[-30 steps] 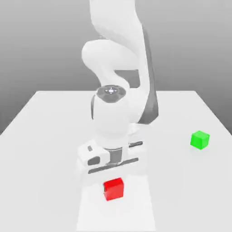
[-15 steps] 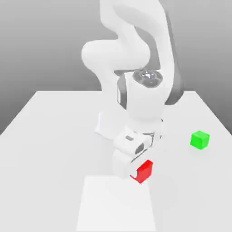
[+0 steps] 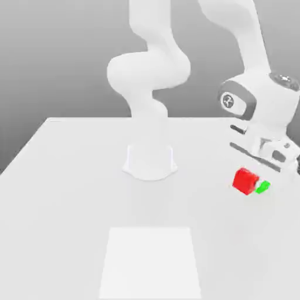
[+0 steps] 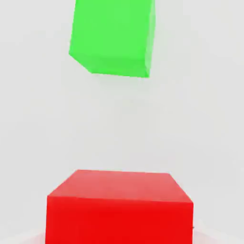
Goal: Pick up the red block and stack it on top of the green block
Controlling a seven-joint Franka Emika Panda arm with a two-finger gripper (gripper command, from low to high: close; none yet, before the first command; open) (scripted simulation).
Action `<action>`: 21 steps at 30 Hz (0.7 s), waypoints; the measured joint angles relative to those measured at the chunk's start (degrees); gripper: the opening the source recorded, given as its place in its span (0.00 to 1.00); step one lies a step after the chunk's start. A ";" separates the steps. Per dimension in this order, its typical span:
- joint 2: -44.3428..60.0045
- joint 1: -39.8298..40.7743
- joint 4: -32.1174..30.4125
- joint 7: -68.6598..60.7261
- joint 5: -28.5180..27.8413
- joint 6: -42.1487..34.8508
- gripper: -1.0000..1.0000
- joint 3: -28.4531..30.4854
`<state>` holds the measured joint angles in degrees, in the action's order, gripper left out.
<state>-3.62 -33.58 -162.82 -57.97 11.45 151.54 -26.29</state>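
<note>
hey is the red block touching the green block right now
Apart: the hand view shows a strip of pale table between the red block and the green block.

The claw (image 3: 248,181) points downward and is closed in a grip. The hand housing (image 3: 274,153) is mounted directly above the claw. The wrist (image 3: 265,101) is positioned higher, above the housing. The forearm (image 3: 252,44) descends to the wrist from above. The base (image 3: 150,161) stands well apart from the claw, toward the exterior view's left. The shoulder section (image 3: 146,70) sits above the base, higher than the claw.
</note>
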 joint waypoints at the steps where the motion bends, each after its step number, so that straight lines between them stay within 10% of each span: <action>1: -1.12 -1.55 -0.23 -3.56 0.53 -0.04 0.00 -0.49; 8: -7.70 -12.65 -1.68 -23.66 2.54 1.25 0.00 -3.15; 21: 4.69 -11.82 -1.63 -18.53 -6.54 10.48 0.00 -3.30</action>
<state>1.07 -45.40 -164.45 -76.50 4.91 162.03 -29.59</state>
